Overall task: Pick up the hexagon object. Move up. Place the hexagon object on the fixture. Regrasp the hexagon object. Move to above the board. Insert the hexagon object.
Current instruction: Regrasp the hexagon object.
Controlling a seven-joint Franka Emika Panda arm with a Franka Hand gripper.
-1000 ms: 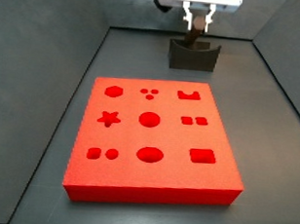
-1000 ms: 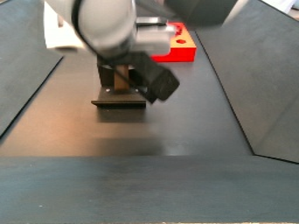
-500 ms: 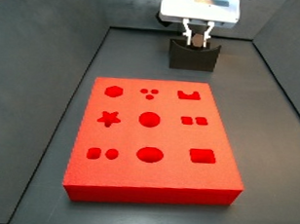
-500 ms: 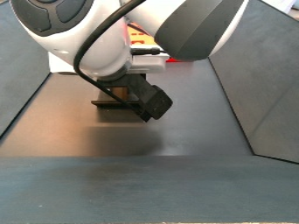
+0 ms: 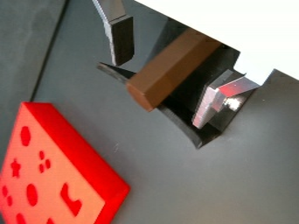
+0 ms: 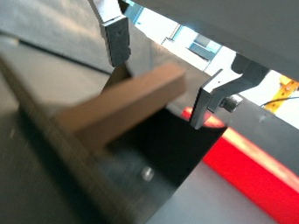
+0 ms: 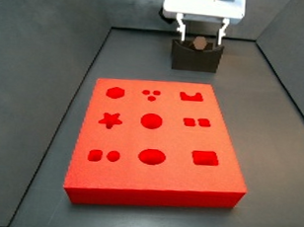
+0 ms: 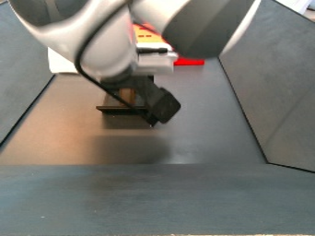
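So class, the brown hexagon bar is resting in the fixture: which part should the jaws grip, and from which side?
Grip the hexagon object across its long flat flanks, probably from above: it lies tilted in the fixture, top exposed. The gripper hangs open there, straddling it.

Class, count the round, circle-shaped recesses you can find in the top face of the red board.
5 on the board: three tiny at the far middle, one centre, one of the near-left pair.
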